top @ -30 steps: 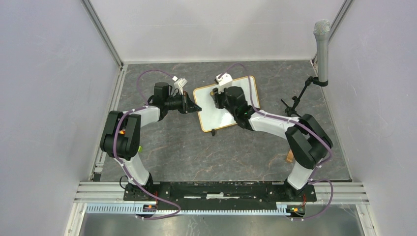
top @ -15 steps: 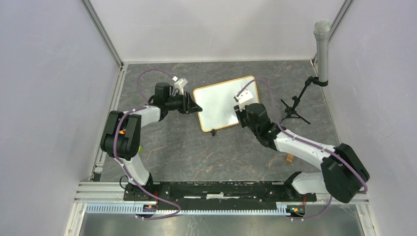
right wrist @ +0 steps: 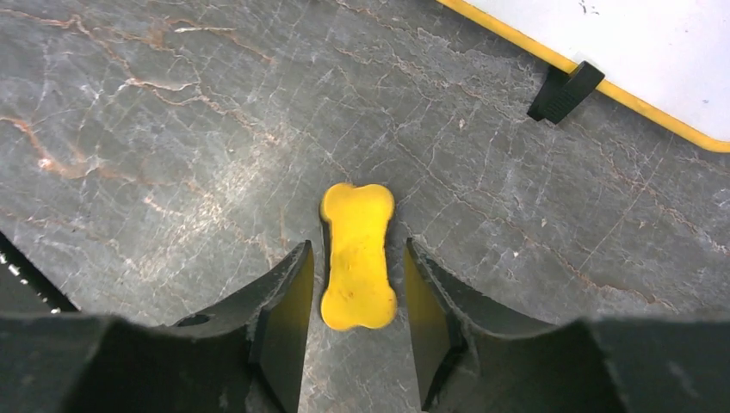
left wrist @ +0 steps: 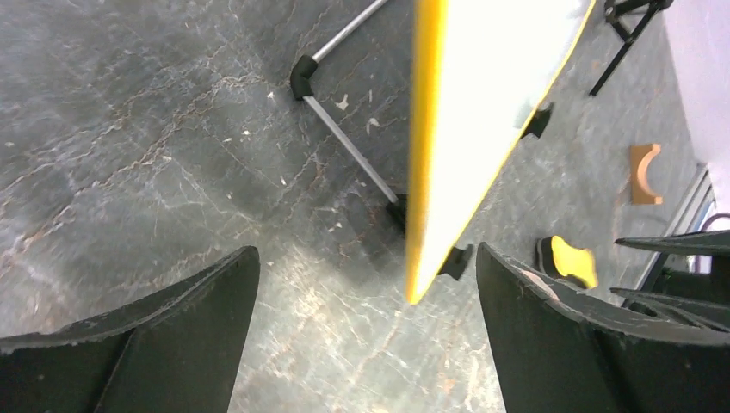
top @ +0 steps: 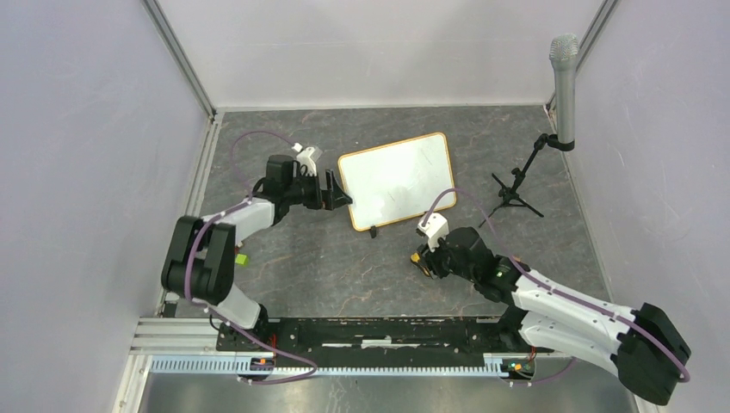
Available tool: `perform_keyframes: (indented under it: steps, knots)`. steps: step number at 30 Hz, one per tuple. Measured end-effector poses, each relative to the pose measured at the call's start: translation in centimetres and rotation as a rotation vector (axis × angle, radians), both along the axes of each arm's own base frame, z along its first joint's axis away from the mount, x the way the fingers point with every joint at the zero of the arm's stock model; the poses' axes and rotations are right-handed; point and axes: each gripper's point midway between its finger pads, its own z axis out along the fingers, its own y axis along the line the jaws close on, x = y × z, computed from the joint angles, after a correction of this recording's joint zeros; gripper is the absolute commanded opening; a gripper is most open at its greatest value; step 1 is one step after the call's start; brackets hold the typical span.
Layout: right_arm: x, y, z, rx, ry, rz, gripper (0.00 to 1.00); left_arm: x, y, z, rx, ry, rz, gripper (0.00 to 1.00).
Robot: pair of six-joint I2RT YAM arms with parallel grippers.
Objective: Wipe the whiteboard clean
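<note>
The whiteboard point(top: 396, 181), white with an orange frame, stands at mid-table; its surface looks wiped. In the left wrist view it shows edge-on point(left wrist: 428, 155), its lower corner hanging between my jaws and touching neither. My left gripper point(top: 340, 196) point(left wrist: 366, 288) is wide open at the board's left edge. A yellow bone-shaped eraser point(right wrist: 357, 224) point(top: 419, 260) lies on the floor in front of the board. My right gripper point(right wrist: 357, 258) straddles it, open, with a gap on each side. The board's corner point(right wrist: 654, 52) and a black clip foot point(right wrist: 564, 90) show at upper right.
A microphone point(top: 564, 82) on a tripod stand point(top: 512, 194) is at the back right. A tan curved piece point(left wrist: 644, 175) lies on the floor to the right. A thin metal rod point(left wrist: 344, 146) sits under the board. Grey walls enclose three sides.
My left gripper has opened, letting go of the board's left edge. My right arm has swung off the board toward the near side, set the eraser on the floor, and its jaws have parted.
</note>
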Motion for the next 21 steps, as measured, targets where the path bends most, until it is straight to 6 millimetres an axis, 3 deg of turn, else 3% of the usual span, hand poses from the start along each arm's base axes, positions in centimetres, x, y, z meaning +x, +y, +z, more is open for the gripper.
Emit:
perform_keyframes:
  steps: [5,9,11,12,19,21]
  knots:
    - [-1.4,0.0,0.3,0.046,0.011,0.036,0.58,-1.3,1.2,4.5,-0.015,-0.054,0.107,1.0]
    - [-2.5,-0.4,-0.7,0.05,0.052,0.047,0.78,-3.9,3.3,8.8,-0.05,-0.134,0.248,1.0]
    - [-2.7,-0.5,-0.2,0.068,0.049,0.043,0.92,-5.3,4.1,11.3,-0.081,-0.19,0.296,1.0]
    - [-2.7,-0.5,0.5,0.091,0.036,0.04,0.98,-5.9,4.3,12.6,-0.098,-0.218,0.306,1.0]
    - [-2.6,-1.0,6.1,0.224,-0.067,-0.002,0.98,-9.1,5.3,19.9,-0.172,-0.358,0.332,1.0]
    - [-2.3,-1.5,8.4,0.249,-0.11,-0.028,0.98,-9.6,5.4,22.8,-0.196,-0.413,0.329,1.0]
